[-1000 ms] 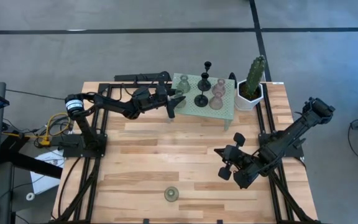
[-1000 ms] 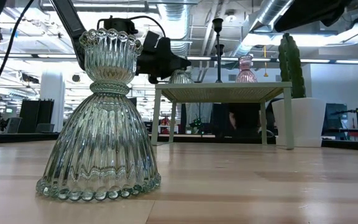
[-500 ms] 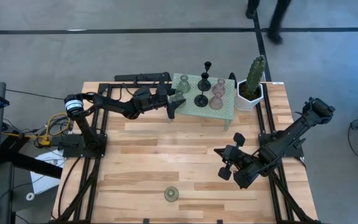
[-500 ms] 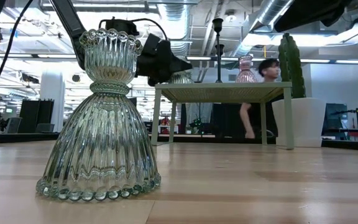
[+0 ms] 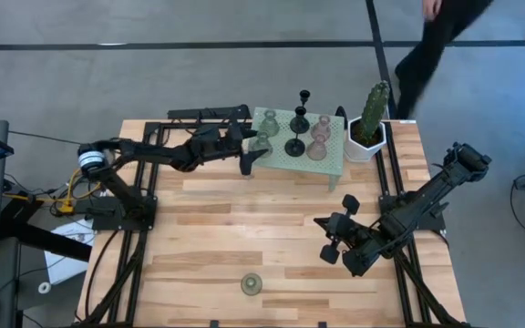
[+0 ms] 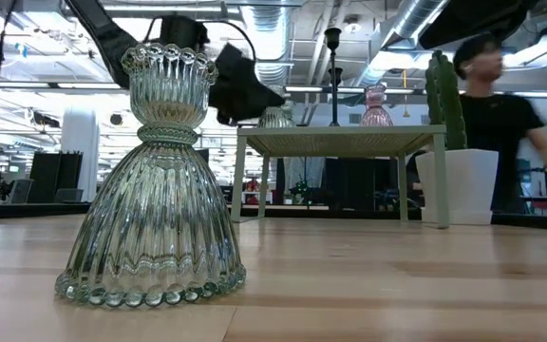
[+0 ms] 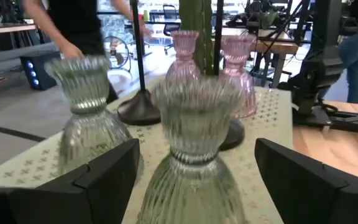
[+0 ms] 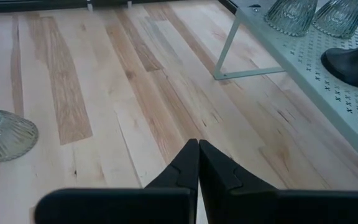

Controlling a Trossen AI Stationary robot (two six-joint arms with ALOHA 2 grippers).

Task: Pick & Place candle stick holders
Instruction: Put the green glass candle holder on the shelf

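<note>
- No writing readable.
- Left hand (image 5: 255, 151) spread wide at the stand's (image 5: 334, 157) edge, fingers (image 7: 104, 177) either side of a ribbed green glass holder (image 7: 194, 149), not touching it; holds nothing.
- Right hand (image 8: 197, 163) clenched, empty, over the wooden counter (image 5: 208, 237).
- Another green holder (image 5: 252, 284) stands alone near the counter's front; remaining holders are on the perforated stand.

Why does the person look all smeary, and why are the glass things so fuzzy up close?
Low view: the person is walking, so smeared by motion. Left wrist view: the two green glass holders sit very near the camera and look soft, the nearer one between the open left pincer fingers.
</note>
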